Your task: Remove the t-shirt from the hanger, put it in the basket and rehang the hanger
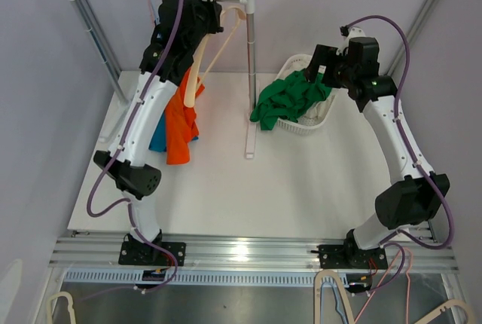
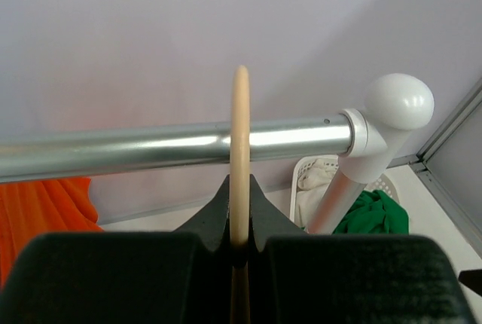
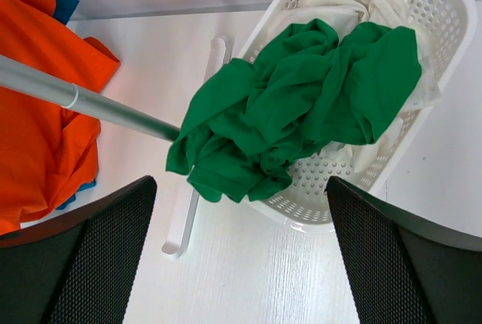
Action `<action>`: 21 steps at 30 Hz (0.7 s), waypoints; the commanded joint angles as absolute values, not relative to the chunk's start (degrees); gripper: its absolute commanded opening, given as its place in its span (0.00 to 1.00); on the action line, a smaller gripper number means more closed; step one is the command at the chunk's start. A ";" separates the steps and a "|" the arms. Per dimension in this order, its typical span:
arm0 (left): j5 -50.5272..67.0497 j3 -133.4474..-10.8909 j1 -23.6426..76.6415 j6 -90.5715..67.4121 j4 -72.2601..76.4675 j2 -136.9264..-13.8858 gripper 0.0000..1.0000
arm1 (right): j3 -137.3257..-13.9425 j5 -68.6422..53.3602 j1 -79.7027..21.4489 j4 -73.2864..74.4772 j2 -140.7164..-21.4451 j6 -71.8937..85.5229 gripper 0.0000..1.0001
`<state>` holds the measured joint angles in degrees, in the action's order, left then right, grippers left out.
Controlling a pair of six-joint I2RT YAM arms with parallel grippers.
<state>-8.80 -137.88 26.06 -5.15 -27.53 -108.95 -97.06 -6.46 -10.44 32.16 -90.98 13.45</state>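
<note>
Left end effector (image 2: 239, 192) tight on hanger (image 2: 240, 113); green t-shirt (image 3: 301, 105) on basket (image 3: 446, 15)

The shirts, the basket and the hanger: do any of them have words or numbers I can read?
No readable text anywhere.
The orange t-shirt, green shirt, white basket, wooden hanger and metal rail are all plain.
A tiny coloured mark below the left arm's base may be a label, but it is too small to read.
</note>
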 commanded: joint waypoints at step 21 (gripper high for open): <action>-12.39 -122.81 25.49 -8.00 -19.25 -94.43 0.88 | -92.29 -9.05 -10.46 28.92 -82.97 13.80 0.99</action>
<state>-10.02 -125.23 25.93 -7.53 -23.88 -105.73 -93.12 -8.49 -10.41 31.14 -85.89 13.47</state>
